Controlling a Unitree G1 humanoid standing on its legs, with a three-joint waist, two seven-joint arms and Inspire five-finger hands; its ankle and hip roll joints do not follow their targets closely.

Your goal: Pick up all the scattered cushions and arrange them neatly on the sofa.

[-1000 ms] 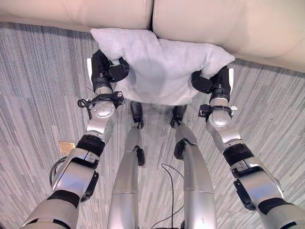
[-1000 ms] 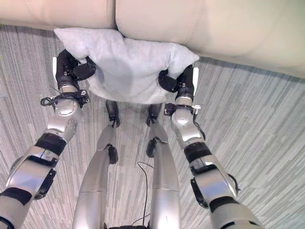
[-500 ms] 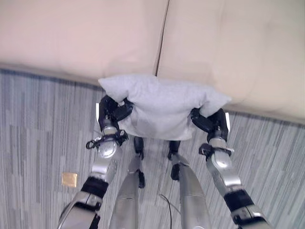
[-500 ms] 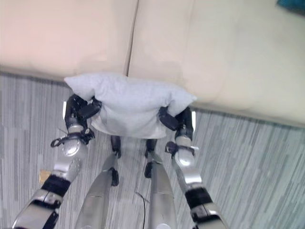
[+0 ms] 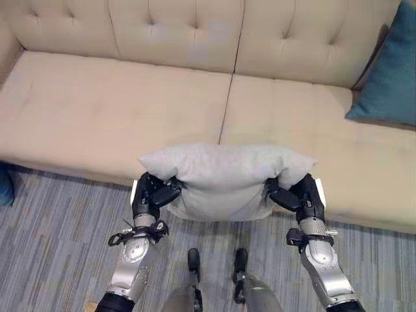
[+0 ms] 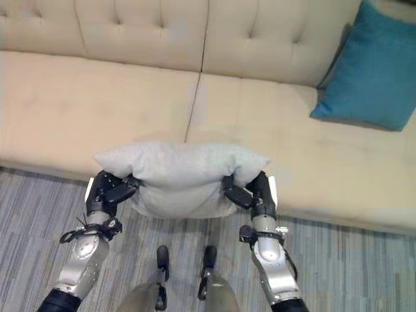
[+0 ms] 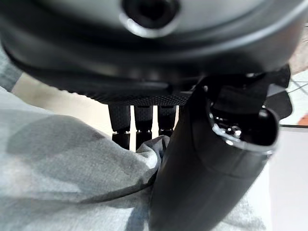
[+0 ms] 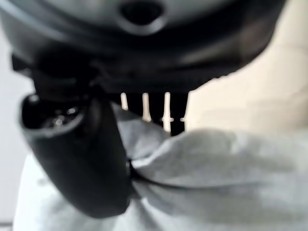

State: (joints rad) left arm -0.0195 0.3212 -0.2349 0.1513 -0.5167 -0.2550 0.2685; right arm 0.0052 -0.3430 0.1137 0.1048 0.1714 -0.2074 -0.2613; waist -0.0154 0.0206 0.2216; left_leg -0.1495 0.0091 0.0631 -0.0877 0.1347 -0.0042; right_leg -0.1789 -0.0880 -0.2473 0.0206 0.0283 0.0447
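A light grey cushion (image 5: 224, 179) hangs in the air in front of the beige sofa (image 5: 97, 104), level with the seat's front edge near the middle seam. My left hand (image 5: 153, 195) pinches its left end, thumb over the cloth (image 7: 72, 163). At its right end my right hand (image 5: 296, 196) grips the same way, thumb pressed into the fabric (image 8: 216, 163). A teal cushion (image 6: 374, 65) leans upright against the sofa's back at the far right.
The sofa has a tufted back (image 5: 188, 32) and two wide seat pads, bare except at the far right. Grey striped carpet (image 5: 52, 221) lies in front. A dark blue object (image 5: 4, 185) shows at the left edge on the floor.
The view has tilted up, bringing the sofa seat, back and teal cushion into sight. Both hands have lifted the grey cushion from near the floor to seat height.
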